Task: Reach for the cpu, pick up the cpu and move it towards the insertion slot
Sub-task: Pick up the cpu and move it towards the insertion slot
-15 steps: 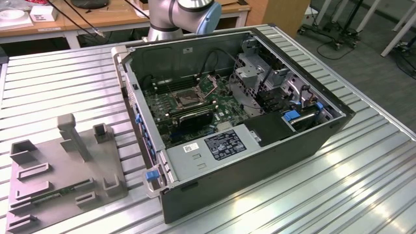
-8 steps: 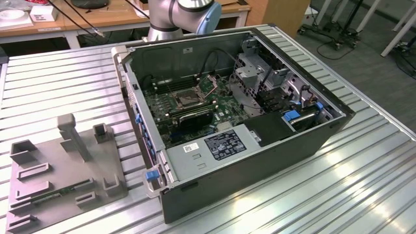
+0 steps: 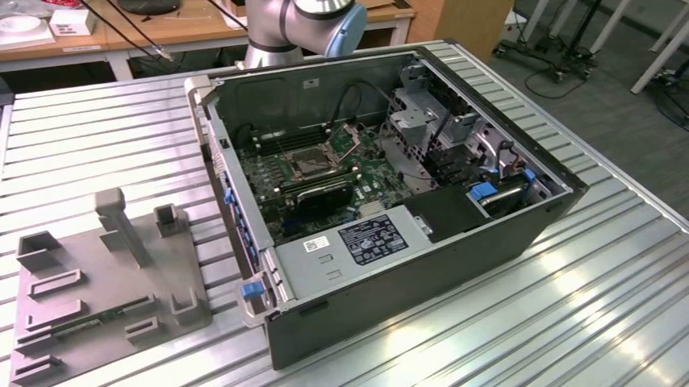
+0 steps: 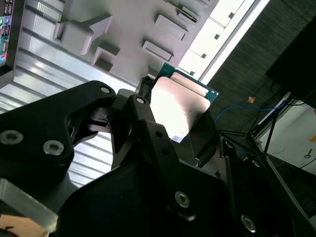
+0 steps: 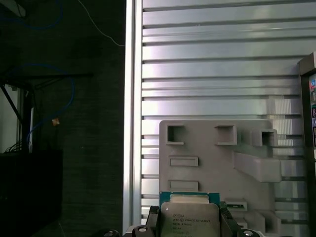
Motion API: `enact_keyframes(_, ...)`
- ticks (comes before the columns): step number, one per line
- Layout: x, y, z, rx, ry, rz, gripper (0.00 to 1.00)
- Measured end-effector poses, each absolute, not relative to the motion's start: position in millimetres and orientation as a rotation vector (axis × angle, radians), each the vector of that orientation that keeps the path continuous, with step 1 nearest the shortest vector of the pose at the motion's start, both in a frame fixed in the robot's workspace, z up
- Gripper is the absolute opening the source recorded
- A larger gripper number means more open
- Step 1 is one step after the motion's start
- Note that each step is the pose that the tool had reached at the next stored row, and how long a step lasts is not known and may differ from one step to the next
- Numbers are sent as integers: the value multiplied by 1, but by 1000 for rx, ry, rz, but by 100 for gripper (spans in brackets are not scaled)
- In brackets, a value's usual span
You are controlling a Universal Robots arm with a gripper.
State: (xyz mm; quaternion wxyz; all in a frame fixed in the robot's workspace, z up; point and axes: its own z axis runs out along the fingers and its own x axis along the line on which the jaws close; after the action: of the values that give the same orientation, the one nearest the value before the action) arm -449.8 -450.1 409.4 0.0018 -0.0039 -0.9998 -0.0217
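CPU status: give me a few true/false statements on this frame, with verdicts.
1. The gripper is shut on the small, square, silvery-topped cpu. True.
2. The cpu sits in the square, dark, silver-framed insertion slot. False: the gripper holds it, with the gray fixture plate behind it in both wrist views.
3. The black computer case lies open on the ribbed metal table. True.
4. The fixture plate lies inside the case. False: it lies on the table beside the case, at the exterior view's left.
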Motion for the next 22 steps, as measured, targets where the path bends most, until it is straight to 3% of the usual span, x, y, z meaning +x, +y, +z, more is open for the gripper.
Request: enact_keyframes(22,-450,-450,417,-12,-3137,-68,55)
